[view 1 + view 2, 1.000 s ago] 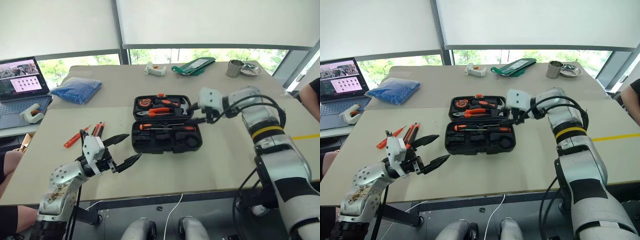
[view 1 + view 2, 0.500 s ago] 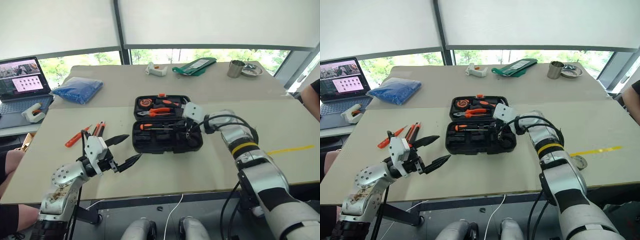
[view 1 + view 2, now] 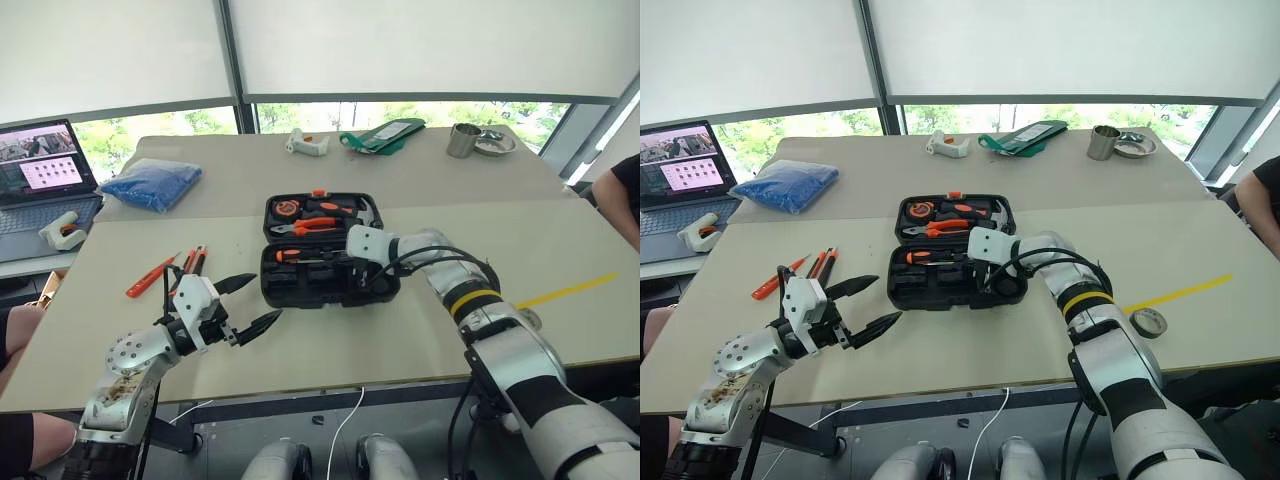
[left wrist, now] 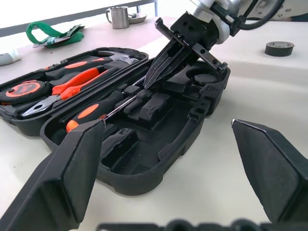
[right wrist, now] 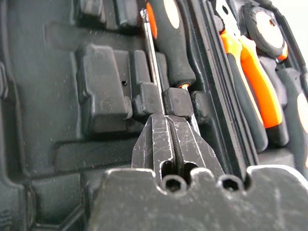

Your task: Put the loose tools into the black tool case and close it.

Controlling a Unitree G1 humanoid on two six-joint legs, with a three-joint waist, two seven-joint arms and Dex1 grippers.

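The black tool case (image 3: 385, 290) lies open in the middle of the table. Two orange-and-black screwdrivers rest in its near half. My right gripper (image 5: 166, 120) is shut, and its tips press down on one screwdriver's metal shaft (image 5: 153, 62) at a clip; from the left wrist it shows as the right gripper (image 4: 148, 83). To the left of the case lie loose tools: an orange screwdriver (image 3: 150, 277) and two slim orange-and-black tools (image 3: 195, 260). A small black tape roll (image 3: 1147, 322) sits on the table to the right. My left gripper (image 3: 262, 300) hovers open near the case's front left corner.
Pliers (image 3: 320, 222), a tape measure (image 3: 288, 207) and a hammer fill the case's far half. A laptop (image 3: 45, 160), a blue bag (image 3: 150, 183), a white device (image 3: 305, 143), a green item (image 3: 385, 133) and a metal cup (image 3: 463, 140) stand further back. A person (image 3: 620, 195) is at the right edge.
My right gripper came down and leftward from above the case's right side into its near half and shut. The left gripper stayed open in place.
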